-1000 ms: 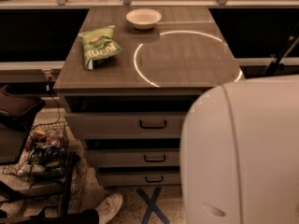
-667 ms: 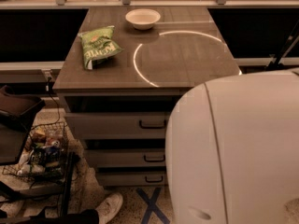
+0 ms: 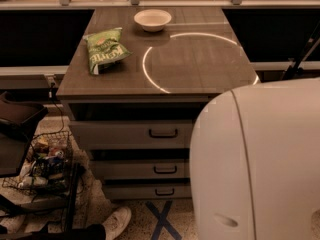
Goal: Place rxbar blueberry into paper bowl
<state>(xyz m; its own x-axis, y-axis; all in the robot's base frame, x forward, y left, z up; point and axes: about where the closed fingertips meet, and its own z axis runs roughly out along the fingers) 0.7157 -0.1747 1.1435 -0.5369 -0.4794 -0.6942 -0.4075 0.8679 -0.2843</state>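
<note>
The paper bowl (image 3: 152,20) sits upright at 12 o'clock on the brown table (image 3: 210,76), close to its far edge, and nothing shows inside it from this angle. The rxbar blueberry is nowhere in sight, so I cannot tell where it lies. A green chip bag (image 3: 105,49) lies flat at 10 o'clock on the tabletop, well apart from the bowl. A bright ring of light (image 3: 145,69) curves across the surface from the centre toward 3 o'clock, its top arc passing just beside the bowl. A large white arm housing (image 3: 270,164) fills the view at 4 to 5 o'clock, covering the table's near right corner. The gripper itself is out of view, so I cannot tell whether its claw is apart or together. Below the tabletop are 3 drawers (image 3: 130,134) with dark handles. A wire basket (image 3: 42,164) of clutter stands at 8 o'clock, and 1 pale shoe (image 3: 117,221) and a blue tape cross (image 3: 162,221) lie on the floor at 6 o'clock.
</note>
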